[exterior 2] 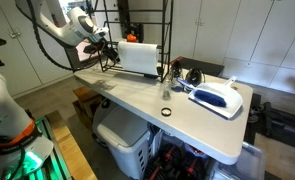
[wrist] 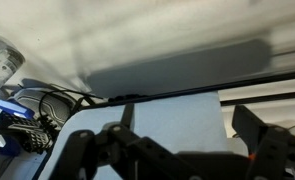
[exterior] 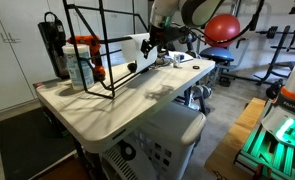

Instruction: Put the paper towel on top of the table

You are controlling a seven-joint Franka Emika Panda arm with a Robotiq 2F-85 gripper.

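While gripper (exterior 2: 113, 55) sits tilted beside wire rack (exterior: 87, 50), jaws straddle paper towel (exterior 2: 139, 57) | clamped or loose: cannot tell | roll lies sideways at table (exterior 2: 187, 125) far edge, suiting a side grasp.

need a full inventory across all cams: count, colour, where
table: 1, cream-white, centre
wire rack: 1, black, on the table
paper towel: 1, white, within the rack frame
bottle: 1, clear, at the rack's end
ring: 1, black, on the table
dustpan with brush: 1, white and blue, on the table
laundry basket: 1, white, under the table
ball: 1, red, background
arm: 1, white
gripper: 1, black, at the towel's end, grip unclear
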